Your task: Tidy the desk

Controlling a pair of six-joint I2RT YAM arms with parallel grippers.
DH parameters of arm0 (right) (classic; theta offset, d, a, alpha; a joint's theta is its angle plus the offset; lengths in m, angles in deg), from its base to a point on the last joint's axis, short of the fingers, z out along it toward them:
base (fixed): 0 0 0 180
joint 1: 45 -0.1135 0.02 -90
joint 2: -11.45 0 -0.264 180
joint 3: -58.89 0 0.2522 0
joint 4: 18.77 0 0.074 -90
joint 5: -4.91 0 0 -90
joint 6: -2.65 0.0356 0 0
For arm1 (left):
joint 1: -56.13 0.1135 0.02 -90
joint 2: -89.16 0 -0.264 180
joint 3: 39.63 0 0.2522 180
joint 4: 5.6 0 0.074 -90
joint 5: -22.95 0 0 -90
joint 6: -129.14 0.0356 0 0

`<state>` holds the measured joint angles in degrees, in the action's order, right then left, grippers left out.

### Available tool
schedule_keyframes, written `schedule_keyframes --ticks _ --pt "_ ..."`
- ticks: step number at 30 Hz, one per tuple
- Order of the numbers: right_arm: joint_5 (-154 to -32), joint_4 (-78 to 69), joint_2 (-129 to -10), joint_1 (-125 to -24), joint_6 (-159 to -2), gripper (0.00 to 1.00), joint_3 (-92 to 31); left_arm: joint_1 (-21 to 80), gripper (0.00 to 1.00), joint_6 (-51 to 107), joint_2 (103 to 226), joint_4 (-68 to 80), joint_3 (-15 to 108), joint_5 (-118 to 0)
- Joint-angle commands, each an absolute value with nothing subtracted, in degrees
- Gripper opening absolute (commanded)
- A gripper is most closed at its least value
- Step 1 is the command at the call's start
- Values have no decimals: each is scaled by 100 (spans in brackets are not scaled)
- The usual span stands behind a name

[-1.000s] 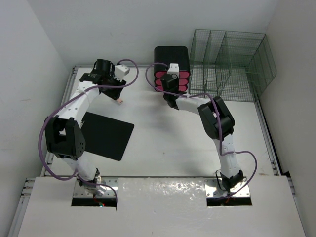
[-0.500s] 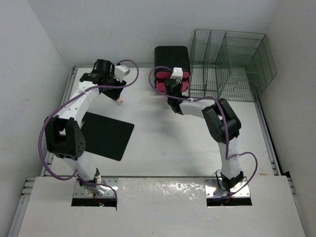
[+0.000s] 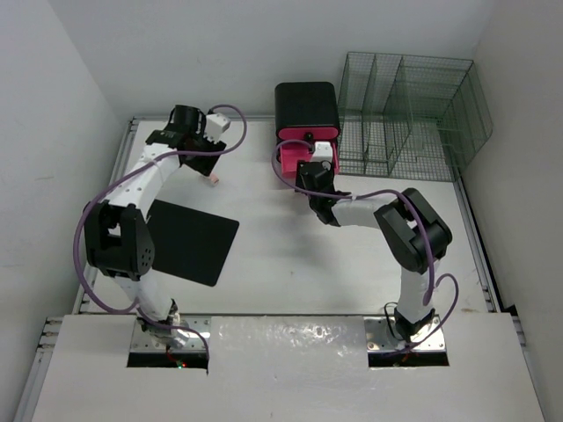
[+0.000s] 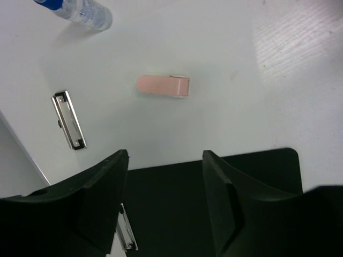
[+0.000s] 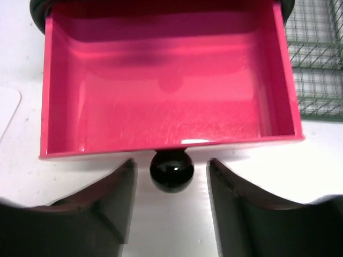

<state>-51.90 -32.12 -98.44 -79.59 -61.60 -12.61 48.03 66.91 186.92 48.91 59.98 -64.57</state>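
The white desk (image 3: 290, 264) carries a black drawer unit (image 3: 306, 107) at the back. Its pink drawer (image 5: 166, 85) stands pulled out and holds nothing. My right gripper (image 5: 171, 179) is open in front of it; the drawer's black knob (image 5: 171, 170) sits between the fingers with a gap on each side. My left gripper (image 4: 166, 158) is open and empty, hovering over the far edge of a black clipboard (image 4: 182, 203). Beyond it lie a small pink eraser-like piece (image 4: 163, 86), a silver binder clip (image 4: 68, 119) and a clear bottle (image 4: 80, 10).
A green wire-mesh organizer (image 3: 409, 114) stands at the back right, beside the drawer unit. The clipboard (image 3: 189, 237) lies front left near the left arm. A second silver clip (image 4: 125, 235) shows at the clipboard's edge. Metal rails border the desk.
The right gripper drew the pink drawer out toward the front, then opened off its knob. The left gripper opened a little and stayed in place.
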Motion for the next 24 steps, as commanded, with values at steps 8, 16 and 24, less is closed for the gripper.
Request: schedule_keyframes --ticks 8,16,24 --pt "-5599 -2707 -8893 -7954 -6186 81 -884 5024 71 6305 19488 3252 6624 -7496" --pt "-5670 -3023 -8190 -7955 -6222 82 -94 5278 71 5541 20736 2916 7757 -7418" --pt "-5574 -3313 -7671 -7955 -6353 81 259 5419 71 5136 21624 2802 8531 -7469"
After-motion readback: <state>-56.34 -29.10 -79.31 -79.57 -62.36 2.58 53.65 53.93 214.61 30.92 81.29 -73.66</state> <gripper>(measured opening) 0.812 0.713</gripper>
